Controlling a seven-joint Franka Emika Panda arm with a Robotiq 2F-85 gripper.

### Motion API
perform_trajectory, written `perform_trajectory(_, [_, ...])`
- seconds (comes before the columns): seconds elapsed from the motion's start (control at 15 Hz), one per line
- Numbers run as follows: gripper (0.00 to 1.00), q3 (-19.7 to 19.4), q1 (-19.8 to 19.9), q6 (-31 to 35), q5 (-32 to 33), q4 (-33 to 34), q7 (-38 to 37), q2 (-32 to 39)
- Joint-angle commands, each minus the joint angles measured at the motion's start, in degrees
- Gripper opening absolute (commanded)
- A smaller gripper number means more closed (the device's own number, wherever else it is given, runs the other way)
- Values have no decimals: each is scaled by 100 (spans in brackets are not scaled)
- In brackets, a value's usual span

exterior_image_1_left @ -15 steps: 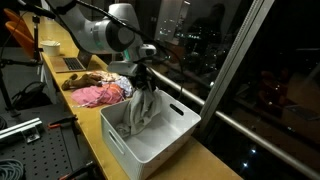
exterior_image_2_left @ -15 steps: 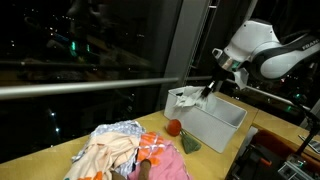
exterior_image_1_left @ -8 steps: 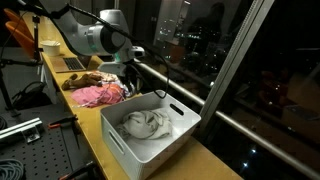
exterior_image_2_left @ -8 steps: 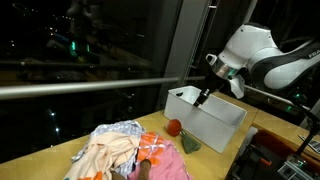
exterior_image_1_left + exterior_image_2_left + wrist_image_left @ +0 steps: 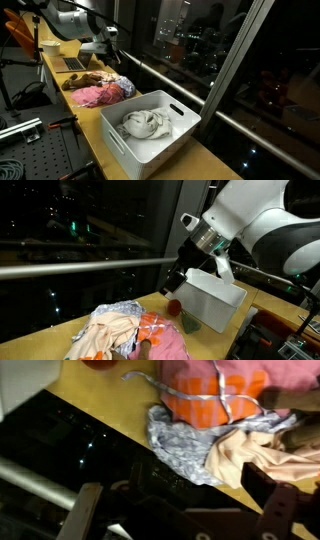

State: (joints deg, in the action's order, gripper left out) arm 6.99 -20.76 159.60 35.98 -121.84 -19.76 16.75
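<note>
Over the clothes pile [image 5: 100, 92] on the wooden counter [image 5: 62, 80], the gripper [image 5: 108, 56] hangs empty, jaws spread wide. One second ago it held the grey cloth [image 5: 145, 124] above the white bin [image 5: 118, 145]. That cloth now lies inside the bin.

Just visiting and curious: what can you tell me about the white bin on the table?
The white bin is a rectangular, open-topped tub, plastic by its look, with rounded corners and a slot handle in each end wall. It stands upright on the wooden table by the window. A crumpled pale grey cloth lies inside it. A pile of clothes lies just beyond it; whether they touch is unclear.
</note>
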Motion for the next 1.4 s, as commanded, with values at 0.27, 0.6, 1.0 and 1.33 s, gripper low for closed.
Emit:
perform_trajectory(0.27, [100, 213, -563, 294, -540, 1860, 611, 2380])
perform_trajectory(0.6, [100, 187, -783, 79, -1091, 2869, 1676, 3421])
perform_trajectory(1.0, [74, 210, -726, 64, -1430, 3331, 2257, 3922])
perform_trajectory(1.33, [37, 254, -636, 17, -1602, 3380, 2445, 3950])
